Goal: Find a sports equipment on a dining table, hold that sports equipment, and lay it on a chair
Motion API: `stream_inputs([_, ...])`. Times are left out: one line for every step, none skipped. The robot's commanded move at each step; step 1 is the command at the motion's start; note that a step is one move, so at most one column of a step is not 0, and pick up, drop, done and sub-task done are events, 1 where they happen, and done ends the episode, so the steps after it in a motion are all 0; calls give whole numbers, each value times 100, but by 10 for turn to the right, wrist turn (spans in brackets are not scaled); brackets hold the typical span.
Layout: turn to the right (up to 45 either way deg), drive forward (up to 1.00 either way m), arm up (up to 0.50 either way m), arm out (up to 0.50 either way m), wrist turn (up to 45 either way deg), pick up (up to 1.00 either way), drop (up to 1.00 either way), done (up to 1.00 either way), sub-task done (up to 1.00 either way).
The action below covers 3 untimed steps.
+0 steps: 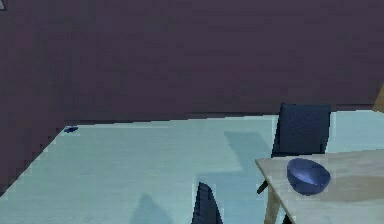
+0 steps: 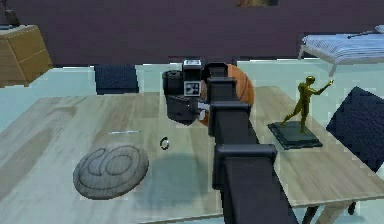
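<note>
An orange ball with dark seams, like a basketball (image 2: 240,88), rests on the wooden dining table (image 2: 50,130) in the arm side view, partly hidden behind the arm. The dark arm (image 2: 235,150) reaches up over the table from the bottom edge. My gripper (image 2: 181,104) sits just left of the ball, above the tabletop. I cannot tell whether it holds anything. A dark chair (image 2: 117,78) stands at the table's far side, and another chair (image 2: 360,122) at the right end.
On the table stand a gold figure statue (image 2: 305,108), a grey round dish (image 2: 110,168) and a small ring (image 2: 163,143). A dresser (image 2: 20,52) and a bed (image 2: 345,44) lie beyond. The forward view has a blue bowl (image 1: 308,176) on the table corner, dark chairs (image 1: 303,128), and open floor.
</note>
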Motion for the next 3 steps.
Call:
stream_inputs([0,0,0,0,-450,0,0,0,0])
stream_inputs([0,0,0,0,-450,0,0,0,0])
stream_inputs([0,0,0,0,-450,0,0,0,0])
